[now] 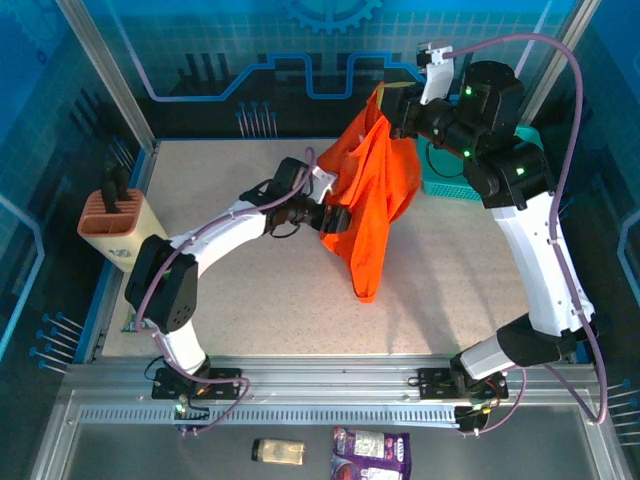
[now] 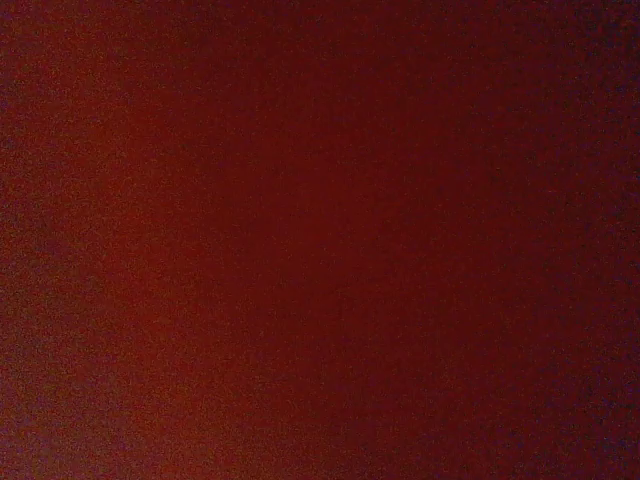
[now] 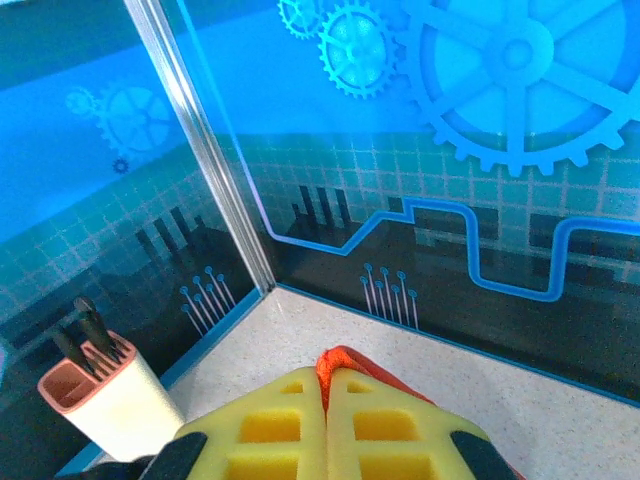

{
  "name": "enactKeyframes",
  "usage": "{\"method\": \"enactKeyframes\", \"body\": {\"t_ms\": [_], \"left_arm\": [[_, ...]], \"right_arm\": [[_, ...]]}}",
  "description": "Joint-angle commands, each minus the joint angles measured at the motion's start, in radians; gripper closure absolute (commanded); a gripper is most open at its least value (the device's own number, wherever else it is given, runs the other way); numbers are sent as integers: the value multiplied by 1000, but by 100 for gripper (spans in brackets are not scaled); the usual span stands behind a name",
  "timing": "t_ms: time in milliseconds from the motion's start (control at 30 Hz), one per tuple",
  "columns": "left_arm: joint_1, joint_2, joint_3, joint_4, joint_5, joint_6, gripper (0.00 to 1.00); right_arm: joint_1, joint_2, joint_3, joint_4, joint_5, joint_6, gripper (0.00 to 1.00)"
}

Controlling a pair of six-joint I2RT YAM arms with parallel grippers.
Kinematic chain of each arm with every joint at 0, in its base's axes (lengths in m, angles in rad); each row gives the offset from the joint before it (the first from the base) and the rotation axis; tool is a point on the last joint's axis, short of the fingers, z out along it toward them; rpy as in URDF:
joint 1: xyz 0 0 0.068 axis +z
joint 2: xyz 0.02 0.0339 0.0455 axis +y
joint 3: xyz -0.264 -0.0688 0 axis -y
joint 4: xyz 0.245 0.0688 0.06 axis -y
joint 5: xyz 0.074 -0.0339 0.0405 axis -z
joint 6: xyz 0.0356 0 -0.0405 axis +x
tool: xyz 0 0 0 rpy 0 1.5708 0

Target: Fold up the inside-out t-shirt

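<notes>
R gripper point(image 3: 325, 392): yellow fingers pressed together, pinching an edge of the inside-out t-shirt point(image 1: 375, 190); rest of the cloth is cut off in the R wrist view. Top view: t-shirt hangs bunched from it toward 6 o'clock. L gripper point(image 1: 335, 218) at its 9 o'clock, tips buried in folds, so can't tell if spread. L wrist view: cloth is a dark red blur, no detail. Teal basket point(image 1: 445, 187) at 3 o'clock, partly behind R arm.

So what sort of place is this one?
Probably a lab or demo robot cell, not a home: blue panels printed with gears and circuits wall in a table, with an aluminium frame along its near edge.
</notes>
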Motion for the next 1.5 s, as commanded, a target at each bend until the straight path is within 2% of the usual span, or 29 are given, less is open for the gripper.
{"method": "enactKeyframes", "body": {"t_ms": [0, 67, 133, 200, 300, 433, 533, 633, 700, 833, 900, 933, 1033, 1067, 1133, 1200, 1367, 1467], "left_arm": [[-10, 11, -11, 66, 71, 2, 47], [-11, 2, -14, 68, 25, 5, 75], [-7, -19, -9, 46, -44, 21, 92], [7, -51, -4, 24, -106, 36, 100], [61, -134, 1, 3, -154, 53, 100], [176, -275, 44, -50, -170, 79, 100], [263, -373, 94, -85, -130, 88, 100], [297, -434, 158, -147, -73, 126, 100], [297, -450, 187, -192, -22, 146, 100], [278, -448, 159, -241, 198, 123, 100], [215, -441, 104, -279, 279, 154, 100], [180, -432, 82, -312, 291, 180, 99], [89, -395, 22, -407, 323, 239, 79], [79, -392, -5, -402, 316, 221, 68], [78, -404, -61, -364, 264, 158, 64], [79, -432, -111, -327, 146, 97, 55], [86, -450, -198, -313, -138, -123, 50], [87, -439, -263, -357, -253, -276, 51]], "right_arm": [[15, -24, 22, 60, 4, 8, 100], [16, -27, 15, 55, 17, 3, 100], [16, -36, -4, 53, 38, -3, 100], [16, -44, -25, 46, 73, -13, 100], [4, -62, -78, 45, 111, -20, 100], [-38, -83, -170, 60, 113, 2, 100], [-83, -100, -251, 83, 89, 42, 100], [-140, -115, -347, 108, 67, 83, 100], [-180, -126, -419, 119, 46, 110, 100], [-239, -165, -606, 112, 65, 115, 100], [-273, -179, -698, 77, 105, 117, 99], [-290, -182, -733, 60, 115, 124, 95], [-323, -180, -817, 7, 124, 133, 78], [-323, -179, -839, -3, 125, 129, 74], [-320, -178, -873, 0, 113, 128, 69], [-309, -172, -902, 16, 91, 132, 67], [-252, -108, -913, 20, 79, 112, 65], [-224, -68, -912, 25, 65, 113, 64]]}}
